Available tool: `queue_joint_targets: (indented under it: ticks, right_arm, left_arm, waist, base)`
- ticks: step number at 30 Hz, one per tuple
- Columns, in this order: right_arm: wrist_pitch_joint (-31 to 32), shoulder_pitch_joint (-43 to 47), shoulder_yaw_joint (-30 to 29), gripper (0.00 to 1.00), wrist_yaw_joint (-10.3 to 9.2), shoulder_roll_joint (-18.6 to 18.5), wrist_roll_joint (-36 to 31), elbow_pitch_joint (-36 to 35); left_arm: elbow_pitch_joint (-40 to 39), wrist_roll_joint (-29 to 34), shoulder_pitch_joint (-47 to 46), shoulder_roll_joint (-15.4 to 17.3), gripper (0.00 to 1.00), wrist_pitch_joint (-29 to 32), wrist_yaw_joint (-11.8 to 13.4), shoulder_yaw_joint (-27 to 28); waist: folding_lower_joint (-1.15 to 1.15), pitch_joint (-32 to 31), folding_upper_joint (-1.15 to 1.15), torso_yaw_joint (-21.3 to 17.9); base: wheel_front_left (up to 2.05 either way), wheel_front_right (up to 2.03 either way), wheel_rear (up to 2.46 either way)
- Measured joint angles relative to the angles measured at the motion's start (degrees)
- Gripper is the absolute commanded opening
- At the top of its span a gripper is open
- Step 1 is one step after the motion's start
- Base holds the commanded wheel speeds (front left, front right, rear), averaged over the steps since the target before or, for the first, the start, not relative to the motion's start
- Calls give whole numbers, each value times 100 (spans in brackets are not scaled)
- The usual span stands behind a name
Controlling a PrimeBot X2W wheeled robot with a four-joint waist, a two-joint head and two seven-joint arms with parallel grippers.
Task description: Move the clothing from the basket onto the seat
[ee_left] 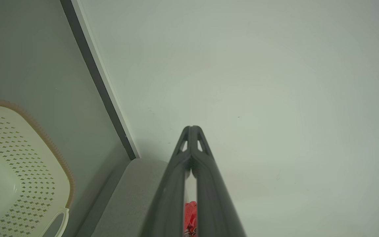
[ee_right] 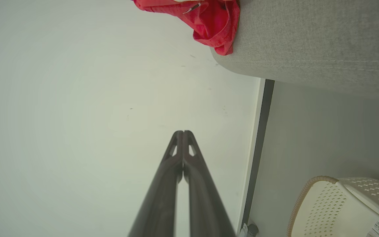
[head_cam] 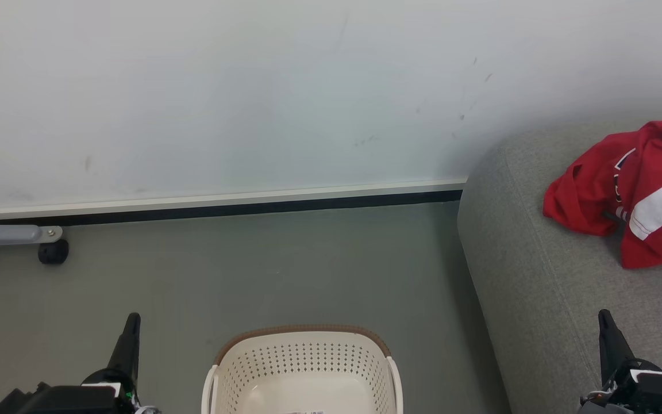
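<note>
Your left gripper (head_cam: 133,319) and right gripper (head_cam: 605,316), both pinched shut on nothing, flank the basket (head_cam: 302,357) as the clothing (head_cam: 638,198) lies on the seat (head_cam: 538,287).

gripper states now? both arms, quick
Left gripper: closed, holding nothing.
Right gripper: closed, holding nothing.

red clothing (head_cam: 589,198) crumpled on grey seat (head_cam: 538,287) | cream basket (head_cam: 303,361) empty
</note>
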Motion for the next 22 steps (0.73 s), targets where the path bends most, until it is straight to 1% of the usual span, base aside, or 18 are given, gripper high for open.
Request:
queue_joint_targets:
  ticks: [22]
  right_arm:
    - [0, 0, 0, 0, 0, 0, 0, -1]
  left_arm:
    - [-1, 0, 0, 0, 0, 0, 0, -1]
  waist:
    - [0, 1, 0, 0]
  base:
    - [0, 0, 0]
